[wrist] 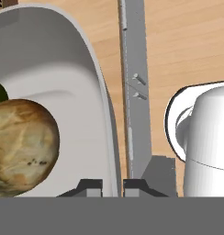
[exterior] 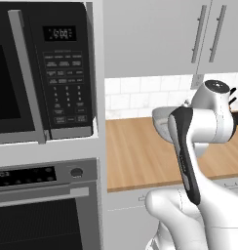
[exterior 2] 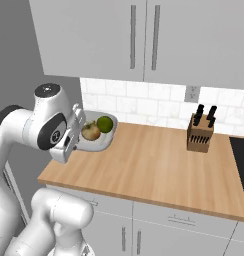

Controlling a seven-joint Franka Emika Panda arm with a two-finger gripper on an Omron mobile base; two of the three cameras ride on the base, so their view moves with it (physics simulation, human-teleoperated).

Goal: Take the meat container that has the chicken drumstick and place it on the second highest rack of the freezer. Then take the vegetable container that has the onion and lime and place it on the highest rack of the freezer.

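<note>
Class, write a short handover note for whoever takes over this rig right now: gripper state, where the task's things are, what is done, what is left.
Gripper: shut on the rim of the vegetable container, one finger inside the wall, one outside.
Container: held at the counter's left end; whether it is lifted or touching the wood cannot be told. The onion and lime sit inside it, side by side.
Done: vegetable container gripped. Whether the drumstick container is already stowed cannot be judged from here.
Left: carry this container to the freezer's highest rack and release it; check the drumstick container.
</note>
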